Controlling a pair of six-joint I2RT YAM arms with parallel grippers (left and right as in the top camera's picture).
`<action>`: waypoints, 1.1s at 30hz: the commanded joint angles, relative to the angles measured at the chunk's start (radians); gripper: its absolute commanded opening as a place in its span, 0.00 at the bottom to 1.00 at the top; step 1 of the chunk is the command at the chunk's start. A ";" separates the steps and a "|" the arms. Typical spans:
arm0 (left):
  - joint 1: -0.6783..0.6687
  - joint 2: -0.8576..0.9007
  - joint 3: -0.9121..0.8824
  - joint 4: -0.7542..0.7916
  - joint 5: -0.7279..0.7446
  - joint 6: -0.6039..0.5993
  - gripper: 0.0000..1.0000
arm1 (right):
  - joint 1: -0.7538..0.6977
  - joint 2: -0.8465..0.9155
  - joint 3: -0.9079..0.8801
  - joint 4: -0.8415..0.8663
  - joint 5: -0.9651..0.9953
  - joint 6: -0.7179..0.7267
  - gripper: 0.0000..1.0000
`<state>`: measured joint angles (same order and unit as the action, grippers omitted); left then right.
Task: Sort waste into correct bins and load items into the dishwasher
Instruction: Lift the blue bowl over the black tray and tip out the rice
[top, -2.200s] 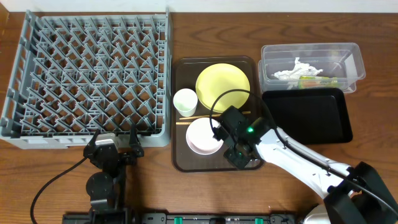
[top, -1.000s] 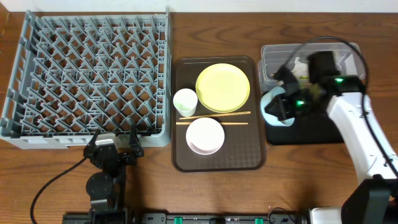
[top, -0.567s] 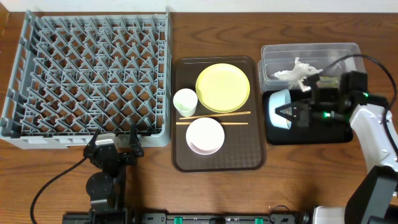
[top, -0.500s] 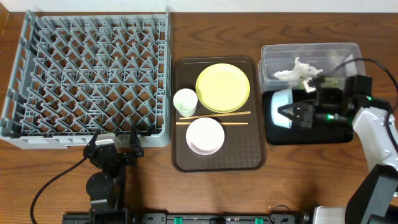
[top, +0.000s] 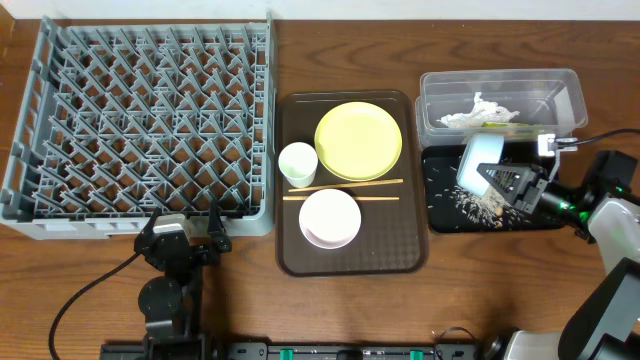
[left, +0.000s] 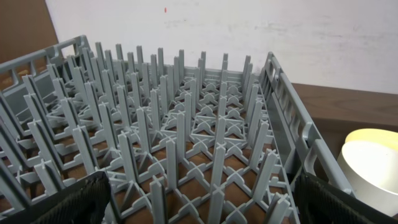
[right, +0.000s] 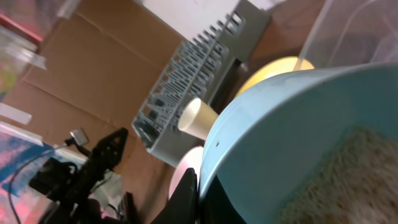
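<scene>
The blue bowl (top: 480, 160) was held tipped over the black tray (top: 535, 215), rim clenched by the right tool (top: 503, 183); the rack (top: 140, 120) lay well leftward, nearer the released left tool (top: 185, 238).

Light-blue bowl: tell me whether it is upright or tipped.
Tipped. The right gripper holds the light-blue bowl on its side over the black tray, with rice scattered beneath.
</scene>
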<state>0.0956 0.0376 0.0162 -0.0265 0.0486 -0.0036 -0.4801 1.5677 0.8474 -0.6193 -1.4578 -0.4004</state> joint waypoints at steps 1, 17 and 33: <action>-0.002 -0.001 -0.012 -0.044 -0.016 -0.005 0.95 | -0.017 -0.005 -0.006 0.003 -0.101 0.011 0.01; -0.002 -0.001 -0.012 -0.044 -0.016 -0.005 0.95 | -0.018 0.143 -0.006 0.058 -0.101 0.090 0.01; -0.001 -0.001 -0.012 -0.043 -0.016 -0.005 0.95 | -0.019 0.145 -0.004 0.129 -0.100 0.544 0.01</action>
<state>0.0956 0.0376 0.0162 -0.0269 0.0486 -0.0036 -0.4858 1.7103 0.8459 -0.4923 -1.5192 -0.0391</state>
